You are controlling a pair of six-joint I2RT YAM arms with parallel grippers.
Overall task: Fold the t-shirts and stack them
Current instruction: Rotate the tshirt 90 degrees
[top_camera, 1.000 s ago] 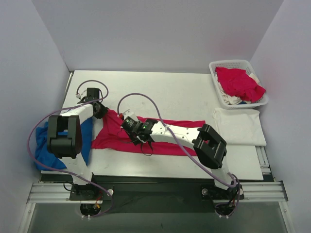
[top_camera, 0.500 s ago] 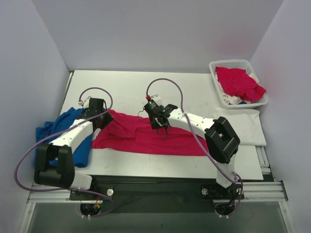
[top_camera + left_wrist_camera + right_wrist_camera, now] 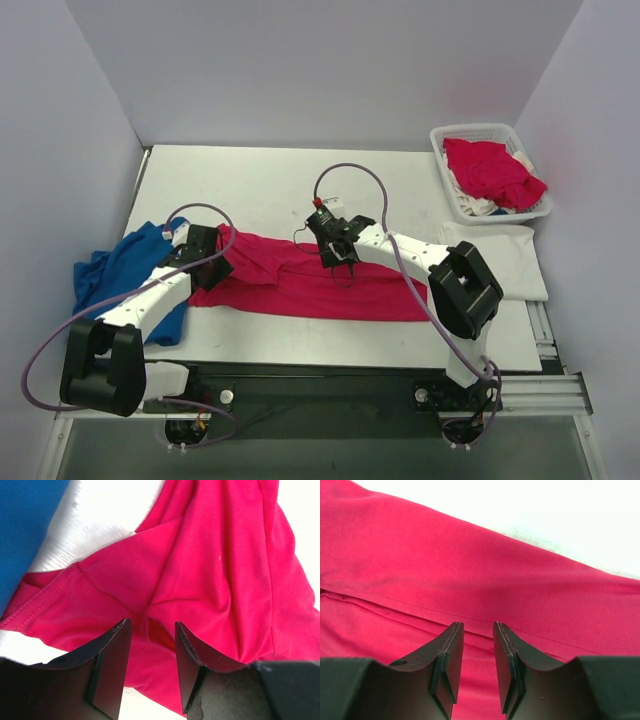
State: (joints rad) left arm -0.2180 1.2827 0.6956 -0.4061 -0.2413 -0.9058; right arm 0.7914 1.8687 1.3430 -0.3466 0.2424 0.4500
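Observation:
A bright pinkish-red t-shirt (image 3: 300, 285) lies spread across the middle of the table, bunched and creased at its left end. My left gripper (image 3: 216, 256) is open over that bunched end. In the left wrist view (image 3: 150, 625) its jaws stand apart with creased red cloth (image 3: 210, 580) below and between them. My right gripper (image 3: 341, 262) is low over the shirt's far middle part. In the right wrist view (image 3: 477, 625) its jaws are a little apart above a seam of the red cloth (image 3: 470, 570), holding nothing. A folded white t-shirt (image 3: 492, 260) lies at the right.
A white lattice basket (image 3: 447, 142) at the far right corner holds more red cloth (image 3: 490, 170) and some white cloth. A blue cloth (image 3: 120, 275) lies crumpled at the table's left edge, partly under the left arm. Grey walls enclose the table.
My right gripper has moved from the shirt's left part to its far middle. My left gripper has moved nearer and to the right, onto the shirt's left end, which is about as bunched as before.

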